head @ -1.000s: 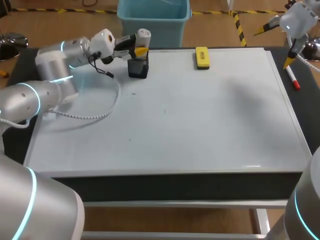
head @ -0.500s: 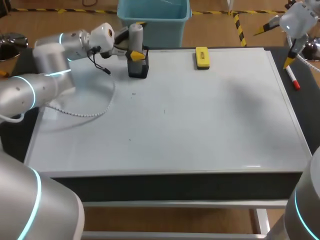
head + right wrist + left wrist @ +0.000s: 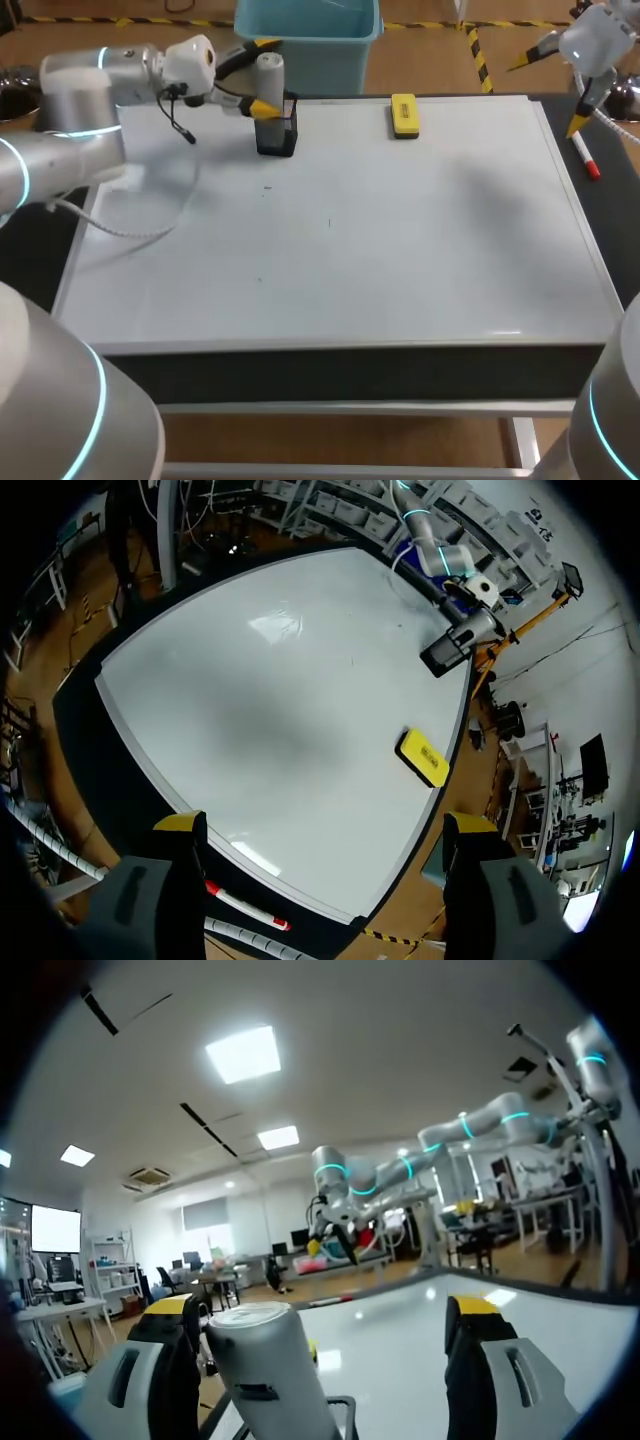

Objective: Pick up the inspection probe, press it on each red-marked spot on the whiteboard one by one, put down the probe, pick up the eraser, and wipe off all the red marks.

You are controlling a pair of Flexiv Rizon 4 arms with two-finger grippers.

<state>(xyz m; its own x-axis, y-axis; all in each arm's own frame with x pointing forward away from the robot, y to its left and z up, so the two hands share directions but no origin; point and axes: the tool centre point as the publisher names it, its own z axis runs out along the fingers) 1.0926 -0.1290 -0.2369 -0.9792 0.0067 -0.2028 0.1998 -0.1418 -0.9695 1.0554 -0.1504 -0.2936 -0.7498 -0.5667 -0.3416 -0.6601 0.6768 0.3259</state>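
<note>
Standing in a black holder point(image 3: 276, 138) at the whiteboard's point(image 3: 400, 250) far edge, the grey inspection probe point(image 3: 268, 78) sits between the left gripper's point(image 3: 263, 76) parted fingers, close against one and clear of the other. The yellow eraser point(image 3: 404, 115) lies further along that edge, its label's print too small to read. The right gripper's point(image 3: 325, 823) fingers hang spread wide above the desk's point(image 3: 610, 200) far right corner.

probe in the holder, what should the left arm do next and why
Likely back the left gripper away from the probe: it stands in its black holder and the jaws are open around it, so it looks released. The yellow eraser is next.
</note>
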